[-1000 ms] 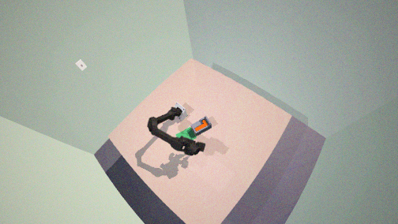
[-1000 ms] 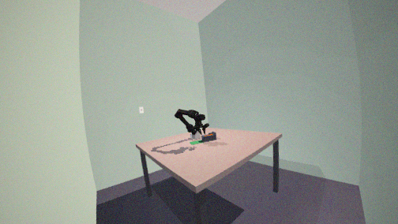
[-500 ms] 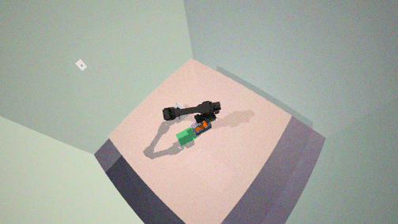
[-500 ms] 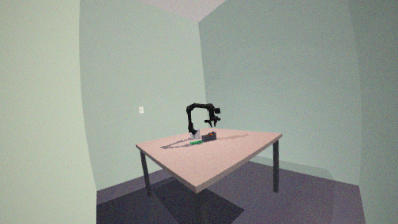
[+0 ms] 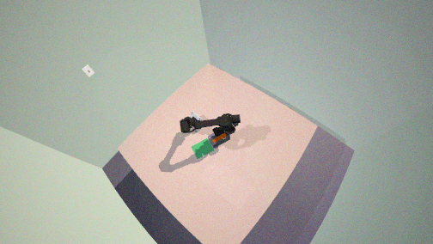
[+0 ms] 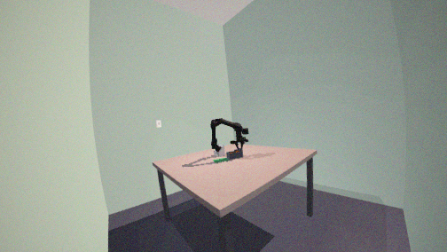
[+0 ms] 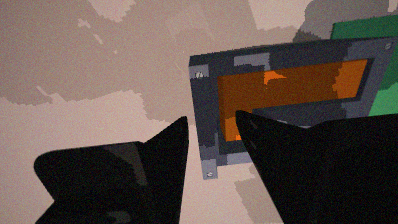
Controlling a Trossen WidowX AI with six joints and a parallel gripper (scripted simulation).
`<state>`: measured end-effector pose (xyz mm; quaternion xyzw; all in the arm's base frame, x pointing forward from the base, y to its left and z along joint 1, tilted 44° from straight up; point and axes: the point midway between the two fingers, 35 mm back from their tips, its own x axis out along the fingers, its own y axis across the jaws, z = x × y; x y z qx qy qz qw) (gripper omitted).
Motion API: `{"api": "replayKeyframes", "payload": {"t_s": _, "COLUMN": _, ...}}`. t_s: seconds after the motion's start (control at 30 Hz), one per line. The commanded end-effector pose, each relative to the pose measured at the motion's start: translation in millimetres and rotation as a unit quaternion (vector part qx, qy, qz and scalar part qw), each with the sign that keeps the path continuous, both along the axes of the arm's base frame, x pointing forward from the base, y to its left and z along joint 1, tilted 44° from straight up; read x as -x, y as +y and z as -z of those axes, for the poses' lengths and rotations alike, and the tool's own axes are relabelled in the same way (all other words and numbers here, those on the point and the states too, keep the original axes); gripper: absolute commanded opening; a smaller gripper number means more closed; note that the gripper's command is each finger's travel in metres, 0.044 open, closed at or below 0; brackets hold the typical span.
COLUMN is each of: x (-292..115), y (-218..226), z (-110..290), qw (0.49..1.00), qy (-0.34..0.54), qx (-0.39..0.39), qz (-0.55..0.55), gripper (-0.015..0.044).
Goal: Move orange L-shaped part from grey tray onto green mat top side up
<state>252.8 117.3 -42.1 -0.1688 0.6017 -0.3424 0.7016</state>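
Hand (image 7: pixel 210 125): partly apart, holding nothing, poised over the tray's near end.
Part (image 7: pixel 285 90): orange L-shape, flush in the grey tray (image 7: pixel 205 107) pocket, short leg by the 3 o'clock fingertip (image 7: pixel 245 122).
Mat (image 7: pixel 362 27): green, touching the tray at 2 o'clock.
Room: bare bench (image 7: pixel 100 65) from 9 to 12 o'clock.
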Motion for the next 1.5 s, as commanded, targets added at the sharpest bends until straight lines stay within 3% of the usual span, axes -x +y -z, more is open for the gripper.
{"api": "replayKeyframes", "payload": {"t_s": 0.0, "x": 0, "y": -4, "z": 7, "qw": 1.0, "qy": -0.001, "qx": 0.0, "qz": -0.007, "gripper": 0.018}}
{"api": "replayKeyframes", "payload": {"t_s": 1.47, "x": -3, "y": -27, "z": 32, "qw": 1.0, "qy": -0.005, "qx": -0.003, "qz": -0.005, "gripper": 0.018}}
